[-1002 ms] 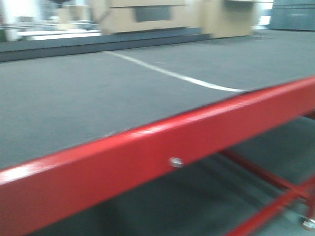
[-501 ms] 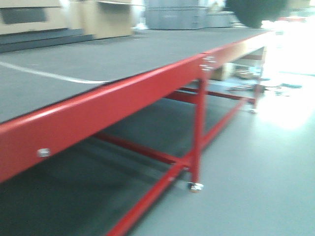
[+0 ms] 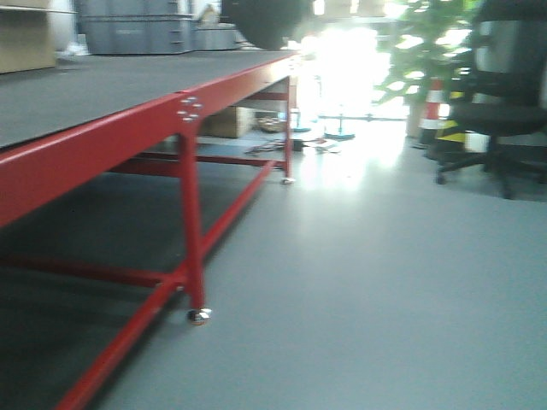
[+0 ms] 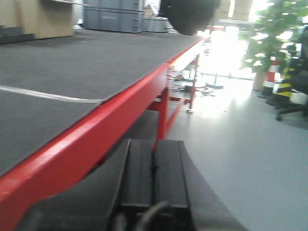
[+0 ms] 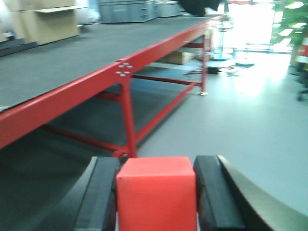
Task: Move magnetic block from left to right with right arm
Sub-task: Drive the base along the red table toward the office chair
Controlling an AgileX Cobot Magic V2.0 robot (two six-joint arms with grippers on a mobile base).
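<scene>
In the right wrist view the magnetic block (image 5: 156, 192), a plain red cube, fills the gap between two black fingers (image 5: 102, 192). My right gripper (image 5: 156, 161) is shut on it, held in the air beside the table over the grey floor. In the left wrist view my left gripper (image 4: 154, 143) has its black fingers pressed together with nothing between them. It hovers just off the table's red edge (image 4: 96, 139). Neither gripper shows in the front view.
A long red-framed table (image 3: 85, 149) with a dark mat top (image 4: 72, 62) runs along the left, its leg on a caster (image 3: 198, 316). A black office chair (image 3: 504, 102), a striped cone (image 3: 436, 102) and a plant (image 3: 427, 43) stand at the right. Grey crates (image 3: 137, 26) sit far back.
The front view has swung to the right along the table. The white line on the mat has left the view, and the floor, chair and plant have come in.
</scene>
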